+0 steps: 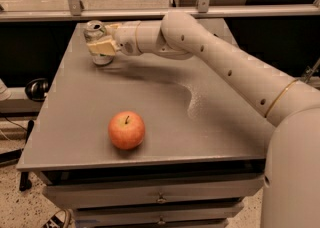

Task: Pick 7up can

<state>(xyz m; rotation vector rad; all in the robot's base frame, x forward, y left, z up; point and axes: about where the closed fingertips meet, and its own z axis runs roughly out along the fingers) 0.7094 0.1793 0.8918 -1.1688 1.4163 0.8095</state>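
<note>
Nearest me, below the front edge: drawer fronts [160, 198]. Not part of the job.

Apple [126, 130] sits on the tabletop [165, 97], front and a little left of centre, well apart from everything else. Leave it alone.

Mid tabletop bare. The arm [225, 67] crosses above it from the right, reaching out toward the far left corner.

Far left corner: the 7up can [93, 26] stands upright on the tabletop, near the back edge, silver top and pull-tab showing. The hand [101, 38] is right at it, wrapped across its side at mid height, hiding most of the label. I cannot tell whether it is clenched on the can or only set around it. The can's base looks to be resting on the tabletop.

Step in hand, as I judge it: the grasp itself — approach finished, lift not yet done.

Next move calls for a firm squeeze confirmed first, then a straight vertical lift. The can is light and slick and sits close to the edge — any sideways drag could tip it or push it off the back.
</note>
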